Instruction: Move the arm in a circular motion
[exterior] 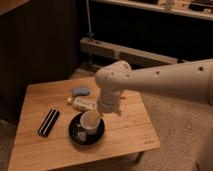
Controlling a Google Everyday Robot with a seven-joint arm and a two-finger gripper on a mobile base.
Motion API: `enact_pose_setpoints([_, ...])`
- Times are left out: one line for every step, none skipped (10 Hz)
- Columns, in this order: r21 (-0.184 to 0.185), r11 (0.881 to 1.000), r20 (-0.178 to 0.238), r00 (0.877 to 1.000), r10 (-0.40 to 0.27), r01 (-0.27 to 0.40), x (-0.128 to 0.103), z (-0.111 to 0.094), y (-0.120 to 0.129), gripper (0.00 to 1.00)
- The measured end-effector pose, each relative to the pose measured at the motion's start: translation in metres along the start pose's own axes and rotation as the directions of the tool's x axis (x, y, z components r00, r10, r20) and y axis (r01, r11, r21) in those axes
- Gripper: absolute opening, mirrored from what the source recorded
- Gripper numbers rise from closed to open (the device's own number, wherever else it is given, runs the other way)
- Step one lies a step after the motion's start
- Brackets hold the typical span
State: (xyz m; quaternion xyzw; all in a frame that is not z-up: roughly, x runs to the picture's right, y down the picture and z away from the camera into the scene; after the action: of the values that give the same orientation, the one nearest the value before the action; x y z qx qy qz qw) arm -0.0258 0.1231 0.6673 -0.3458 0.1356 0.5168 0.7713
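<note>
The arm (160,80) is cream-white and thick. It reaches in from the right over the small wooden table (125,135). Its bulbous joint (112,80) hangs over the table's middle. The gripper (107,109) points down from that joint, just above and to the right of a white cup (90,122) that stands on a black plate (76,135). I see nothing held in it.
A black flat bar (48,121) lies at the table's left. A blue object (80,91) and a lying white bottle (82,103) sit behind the plate. A dark wall stands at the left, and a shelf frame (130,52) stands behind the table.
</note>
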Motion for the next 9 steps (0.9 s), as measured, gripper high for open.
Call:
enact_pose_setpoints([-0.018,0.998,0.013,0.999,-0.053,0.053,-0.019,0.002,0.015,0.80])
enact_pose_setpoints([-0.027,0.994,0.028,0.994,-0.102,0.103,-0.038,0.003,0.029,0.80])
enact_pose_setpoints([-0.032,0.989,0.041,0.989,-0.145,0.147,-0.054,0.004,0.040,0.80])
enact_pose_setpoints([-0.030,0.980,0.071,0.978,-0.194,0.197,-0.080,0.001,0.049,0.80])
enact_pose_setpoints([-0.022,0.976,0.089,0.973,-0.215,0.218,-0.095,-0.002,0.048,0.80])
enact_pose_setpoints([-0.016,0.971,0.100,0.967,-0.234,0.237,-0.110,-0.006,0.044,0.80])
enact_pose_setpoints([0.002,0.967,0.124,0.960,-0.252,0.254,-0.131,-0.013,0.030,0.80])
enact_pose_setpoints([0.016,0.965,0.144,0.955,-0.261,0.261,-0.152,-0.020,0.016,0.80])
enact_pose_setpoints([0.025,0.964,0.156,0.952,-0.265,0.264,-0.167,-0.024,0.004,0.80])
